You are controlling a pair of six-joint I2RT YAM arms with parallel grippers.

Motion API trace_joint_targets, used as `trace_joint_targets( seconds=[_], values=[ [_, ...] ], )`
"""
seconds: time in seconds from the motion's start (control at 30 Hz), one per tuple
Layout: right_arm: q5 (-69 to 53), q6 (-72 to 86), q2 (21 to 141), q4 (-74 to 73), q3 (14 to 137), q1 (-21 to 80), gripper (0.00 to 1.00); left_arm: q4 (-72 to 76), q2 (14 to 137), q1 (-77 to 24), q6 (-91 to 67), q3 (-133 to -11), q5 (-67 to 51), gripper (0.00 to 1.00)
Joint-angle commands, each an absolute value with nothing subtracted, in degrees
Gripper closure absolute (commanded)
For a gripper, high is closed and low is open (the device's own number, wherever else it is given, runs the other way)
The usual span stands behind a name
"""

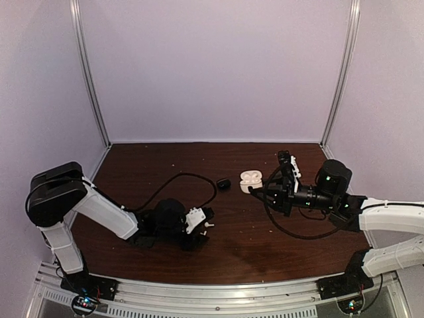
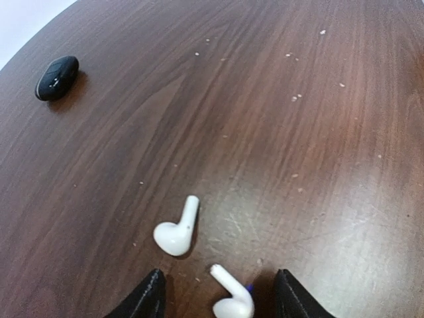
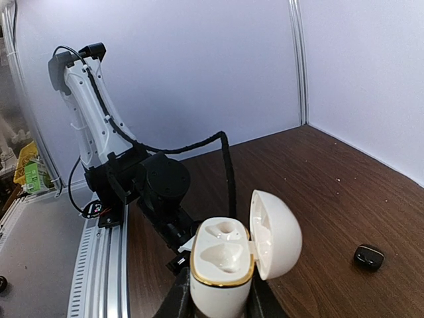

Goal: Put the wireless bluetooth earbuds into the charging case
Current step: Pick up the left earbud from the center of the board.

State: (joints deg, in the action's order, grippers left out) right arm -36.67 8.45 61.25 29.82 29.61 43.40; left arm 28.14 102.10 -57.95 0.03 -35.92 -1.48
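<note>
Two glossy white earbuds with short stems lie on the dark wood table. One lies just ahead of my left fingertips. The other lies between them, partly cut off by the frame edge. My left gripper is open, low over the table, and straddles that second earbud. My right gripper is shut on the white charging case with a gold rim and holds it upright above the table. The case lid is open and both wells are empty. In the top view the case is right of centre.
A small glossy black piece lies on the table between the two arms; it also shows in the top view and the right wrist view. I cannot tell whether it is an earbud. A black cable loops from the left arm.
</note>
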Motion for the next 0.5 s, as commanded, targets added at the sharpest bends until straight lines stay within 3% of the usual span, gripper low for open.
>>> trace_joint_targets(
  seconds=[0.0,0.47],
  values=[
    [-37.5,9.1,60.6,31.3,29.3,43.0,1.0,22.7,104.7,-57.2,1.6,-37.2,7.3,0.43],
    [-37.4,9.2,60.4,30.9,29.4,42.3,1.0,16.6,98.0,-51.7,-2.3,-32.9,2.4,0.44]
  ],
)
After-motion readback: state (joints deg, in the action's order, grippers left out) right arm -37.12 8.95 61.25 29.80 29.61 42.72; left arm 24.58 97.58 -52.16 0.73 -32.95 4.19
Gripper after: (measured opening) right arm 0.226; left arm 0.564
